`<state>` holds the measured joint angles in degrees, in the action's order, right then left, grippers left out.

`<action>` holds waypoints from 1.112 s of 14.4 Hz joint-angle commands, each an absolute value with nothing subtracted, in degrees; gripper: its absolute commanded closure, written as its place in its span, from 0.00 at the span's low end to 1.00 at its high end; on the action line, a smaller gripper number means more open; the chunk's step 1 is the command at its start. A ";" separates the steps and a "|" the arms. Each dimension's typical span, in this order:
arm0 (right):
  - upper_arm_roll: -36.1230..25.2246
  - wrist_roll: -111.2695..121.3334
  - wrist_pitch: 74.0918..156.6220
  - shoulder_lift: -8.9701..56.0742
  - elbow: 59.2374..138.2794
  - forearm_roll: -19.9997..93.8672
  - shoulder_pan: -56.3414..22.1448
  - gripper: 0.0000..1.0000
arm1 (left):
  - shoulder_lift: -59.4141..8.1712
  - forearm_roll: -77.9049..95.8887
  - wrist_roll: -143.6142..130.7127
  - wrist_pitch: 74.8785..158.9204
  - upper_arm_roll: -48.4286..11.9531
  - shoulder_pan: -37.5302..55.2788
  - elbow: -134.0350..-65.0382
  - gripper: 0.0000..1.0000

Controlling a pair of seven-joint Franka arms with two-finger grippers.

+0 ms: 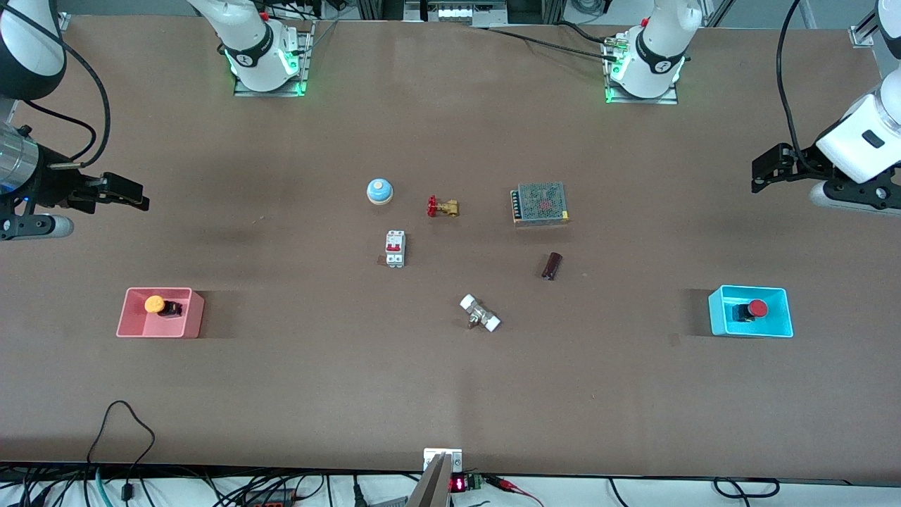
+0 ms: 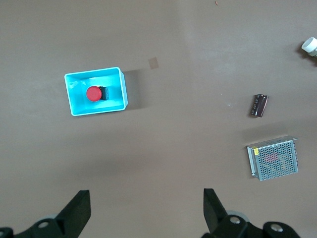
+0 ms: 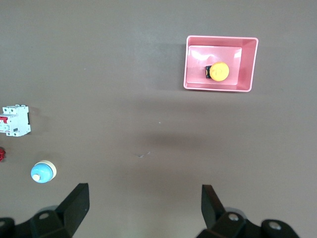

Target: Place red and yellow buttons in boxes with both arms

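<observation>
The yellow button (image 1: 155,304) lies in the salmon-pink box (image 1: 159,329) at the right arm's end of the table; both show in the right wrist view, button (image 3: 218,72) and box (image 3: 249,64). The red button (image 1: 756,308) lies in the cyan box (image 1: 752,329) at the left arm's end; both show in the left wrist view, button (image 2: 93,93) and box (image 2: 97,109). My right gripper (image 1: 130,193) is open and empty, raised over bare table; it also shows in its wrist view (image 3: 143,198). My left gripper (image 1: 764,169) is open and empty, raised over bare table; it also shows in its wrist view (image 2: 146,201).
In the table's middle lie a pale-blue bell (image 1: 379,191), a brass valve with a red handle (image 1: 442,207), a white circuit breaker (image 1: 395,249), a mesh power supply (image 1: 540,203), a dark capacitor (image 1: 552,265) and a white-capped fitting (image 1: 480,313).
</observation>
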<state>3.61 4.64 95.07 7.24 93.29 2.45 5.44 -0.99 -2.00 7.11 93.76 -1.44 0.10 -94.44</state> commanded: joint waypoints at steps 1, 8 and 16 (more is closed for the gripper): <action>4.40 4.13 93.26 6.85 92.04 1.33 5.72 0.00 | -0.70 -1.32 8.35 93.87 -1.41 0.26 -94.39 0.00; -1.67 2.11 92.73 7.38 90.88 0.70 -0.88 0.00 | -0.70 -1.32 8.00 92.90 -1.49 0.26 -94.31 0.00; -1.41 1.93 87.54 7.21 87.54 0.97 -0.53 0.00 | -0.70 -1.32 8.00 92.72 -1.49 0.26 -94.04 0.00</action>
